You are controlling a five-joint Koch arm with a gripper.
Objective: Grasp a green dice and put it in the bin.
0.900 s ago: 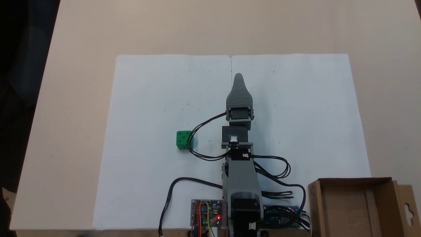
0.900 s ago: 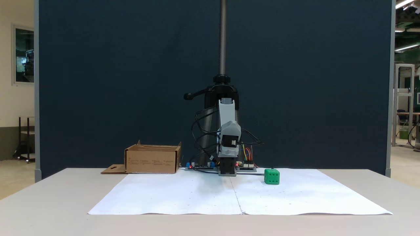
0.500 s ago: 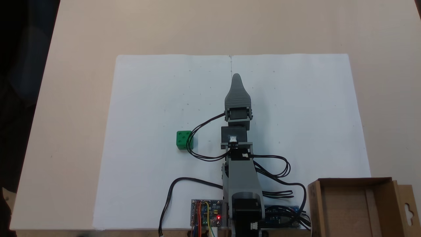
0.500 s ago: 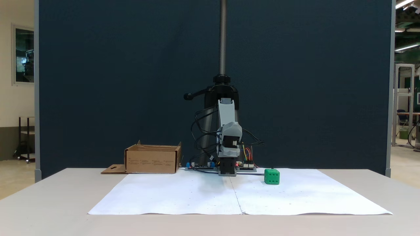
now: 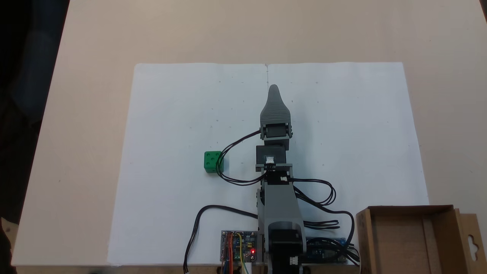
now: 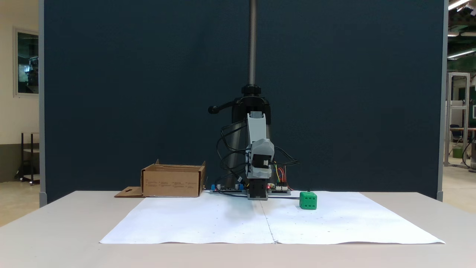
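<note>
We have not begun the real work of the task. The green dice (image 5: 212,161) sits on the white paper sheet (image 5: 171,114) that covers the middle of the counter (image 5: 95,38). In the fixed view from above it lies to the left of the arm, and one loop of the black cable (image 5: 228,152) crosses its right edge. In the fixed view from the front the green dice (image 6: 308,200) rests flat on the sheet, to the right of the arm's base, with nothing holding it.

Our claw (image 5: 274,91) points away from the base along the seam of the sheet, raised above the paper and well apart from the dice. From above we see a single grey tapered tip, and the front view gives no gap either, so we cannot tell whether it is spread or pressed together.

The bin (image 5: 363,236) stands at the lower right corner of the view from above, a brown cardboard box with nothing inside it that we can see.

We judge that everything is left to do: swing toward the dice, come down over it, grip, lift, carry it across and release it in the box.
</note>
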